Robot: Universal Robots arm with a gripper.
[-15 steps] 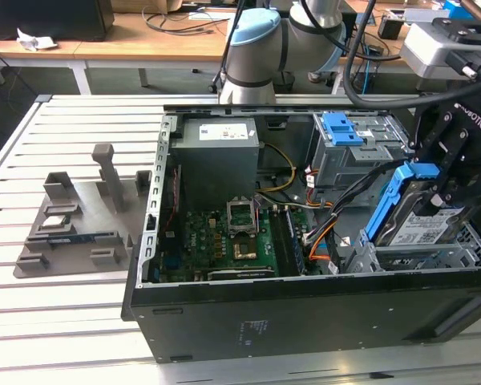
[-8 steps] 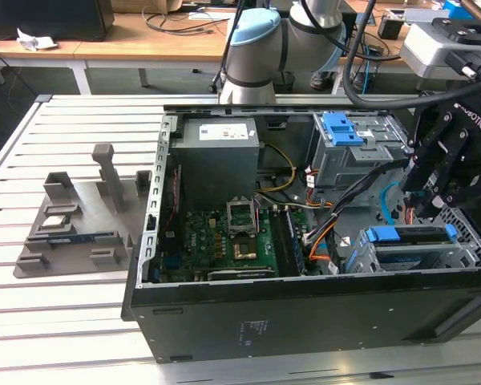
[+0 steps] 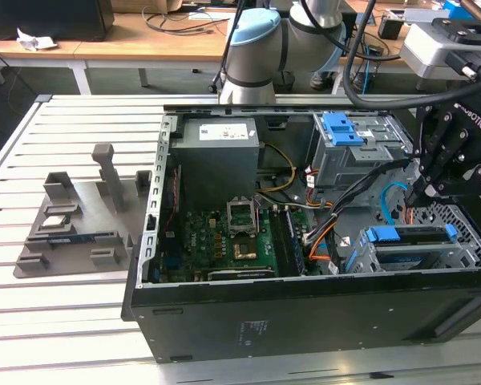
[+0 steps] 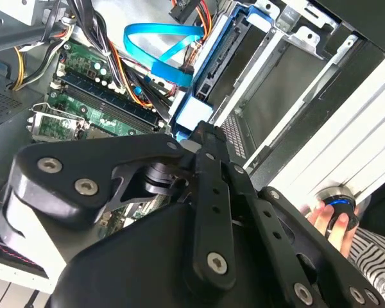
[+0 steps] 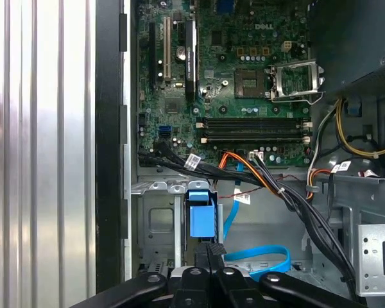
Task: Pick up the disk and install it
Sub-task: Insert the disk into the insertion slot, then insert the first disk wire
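Disk [image 5: 201, 221] bayed; fingers [image 5: 212, 251] closed beside cables [image 5: 256, 260].

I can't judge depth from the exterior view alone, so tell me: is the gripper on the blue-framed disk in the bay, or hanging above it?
Observer: Above it. In the first wrist view the gripper only appears to meet the blue end tab of the disk.
Operator: Are the jaws open?
Observer: No, both wrist views show them closed together.
Operator: Is anything near the case that I'm missing?
Observer: Yes. In the second wrist view a person's hand rests on a round blue-lit device beside the case.
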